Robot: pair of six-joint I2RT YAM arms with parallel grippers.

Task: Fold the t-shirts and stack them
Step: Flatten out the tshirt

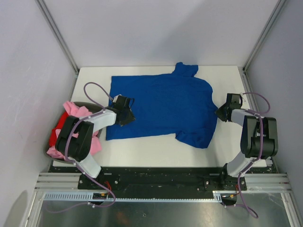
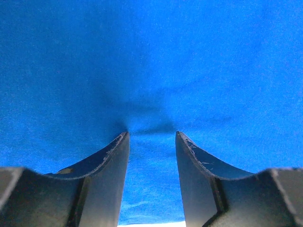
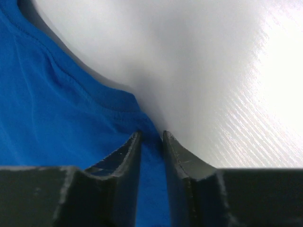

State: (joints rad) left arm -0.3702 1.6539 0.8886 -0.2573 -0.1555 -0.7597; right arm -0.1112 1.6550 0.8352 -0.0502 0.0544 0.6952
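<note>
The royal blue t-shirt (image 1: pixel 165 104) lies spread flat on the white table (image 1: pixel 142 149), plain side up, with no print showing. My left gripper (image 1: pixel 127 113) sits on its left edge. In the left wrist view the left gripper (image 2: pixel 151 135) is open, its tips pressed into the puckered blue cloth (image 2: pixel 151 56). My right gripper (image 1: pixel 218 113) is at the shirt's right edge. In the right wrist view the right gripper (image 3: pixel 151 135) stands nearly closed, with a stitched hem of the blue cloth (image 3: pixel 57 118) between the jaws. The pink t-shirt (image 1: pixel 75 109) and red t-shirt (image 1: pixel 59 127) lie bunched at the left.
The pink and red shirts sit in a dark basket (image 1: pixel 87 103) at the table's left edge, beside the left arm. Grey walls and metal posts enclose the table on three sides. Bare white table (image 3: pixel 227 71) lies right of the shirt.
</note>
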